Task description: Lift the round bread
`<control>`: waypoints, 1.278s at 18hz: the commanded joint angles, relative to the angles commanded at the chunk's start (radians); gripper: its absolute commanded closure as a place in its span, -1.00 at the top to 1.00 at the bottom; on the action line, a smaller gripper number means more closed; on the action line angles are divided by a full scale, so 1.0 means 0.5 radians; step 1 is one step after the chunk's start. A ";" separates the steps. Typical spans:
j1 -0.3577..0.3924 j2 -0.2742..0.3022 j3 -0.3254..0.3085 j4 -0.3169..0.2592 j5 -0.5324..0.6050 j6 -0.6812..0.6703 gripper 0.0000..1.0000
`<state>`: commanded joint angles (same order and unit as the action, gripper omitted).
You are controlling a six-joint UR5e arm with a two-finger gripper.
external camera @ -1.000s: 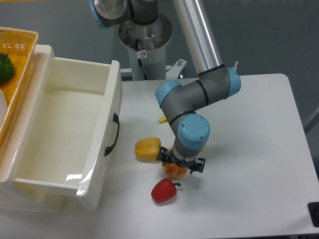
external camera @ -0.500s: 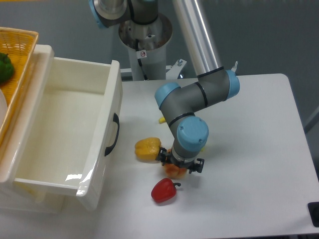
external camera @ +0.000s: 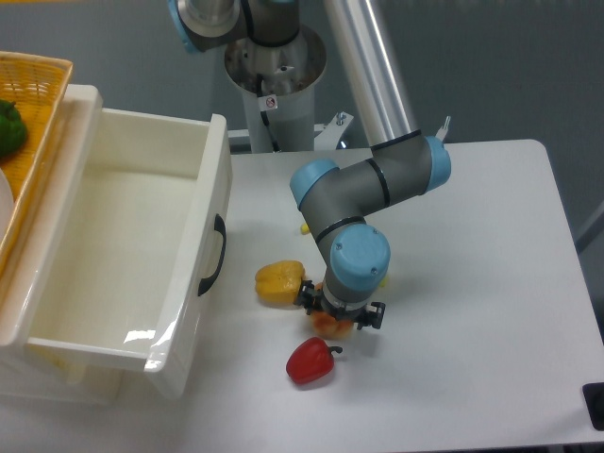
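Note:
The round bread [external camera: 331, 327] is an orange-tan lump on the white table, mostly hidden under the wrist; only its lower edge shows. My gripper [external camera: 338, 319] points straight down right over it, with black finger parts showing on either side of the bun. The blue wrist hides the fingertips, so I cannot tell whether they press on the bread. The bread lies between a yellow pepper [external camera: 279, 282] to its left and a red pepper [external camera: 310, 361] in front of it.
A large white bin [external camera: 203, 245] with a black handle stands at the left. A wicker basket [external camera: 33, 85] with a green vegetable lies beyond it. A small yellow object [external camera: 305, 227] peeks out behind the arm. The arm's base [external camera: 274, 66] stands at the back.
The wrist and forearm have shifted slightly to the left over the bread. The bread and both peppers have stayed where they were.

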<state>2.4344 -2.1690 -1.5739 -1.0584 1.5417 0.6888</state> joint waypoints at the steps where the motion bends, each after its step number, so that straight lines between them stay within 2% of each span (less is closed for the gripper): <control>1: 0.000 0.000 0.000 0.000 0.000 0.000 0.98; 3: 0.000 0.000 0.000 0.000 0.000 0.000 0.95; 5: 0.000 0.000 0.000 0.000 0.000 0.000 0.84; 12: 0.000 0.003 0.000 -0.003 -0.003 -0.003 -0.19; 13: 0.000 0.003 0.003 -0.003 -0.003 0.003 -0.29; 14: 0.000 0.003 0.003 -0.003 -0.003 0.009 -0.29; 17: 0.000 0.006 0.009 -0.006 -0.003 0.009 -0.63; 23: 0.009 0.037 0.073 -0.028 -0.009 0.018 -0.65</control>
<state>2.4390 -2.1507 -1.5371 -1.0722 1.5370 0.6979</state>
